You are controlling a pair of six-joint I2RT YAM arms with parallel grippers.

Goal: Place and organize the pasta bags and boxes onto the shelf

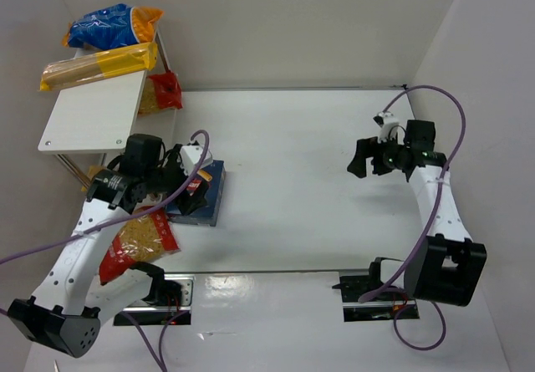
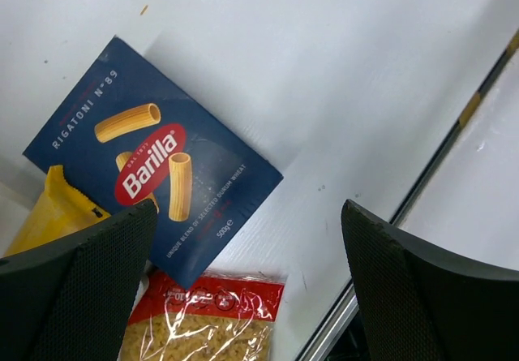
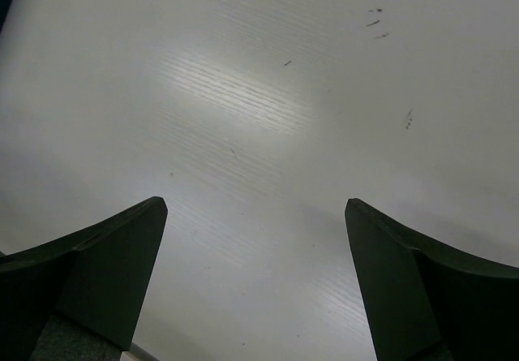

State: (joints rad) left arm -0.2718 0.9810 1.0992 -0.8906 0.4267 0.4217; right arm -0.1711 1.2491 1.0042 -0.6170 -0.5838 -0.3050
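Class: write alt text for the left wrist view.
A dark blue Barilla rigatoni box lies flat on the white table, ahead of the open left tool; a red-ended bag of short pasta lies at its lower corner.

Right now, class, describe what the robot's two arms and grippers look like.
The left arm and right arm have white links, black joints and looping purple cables. The left gripper and right gripper each have two dark wedge-shaped fingers.
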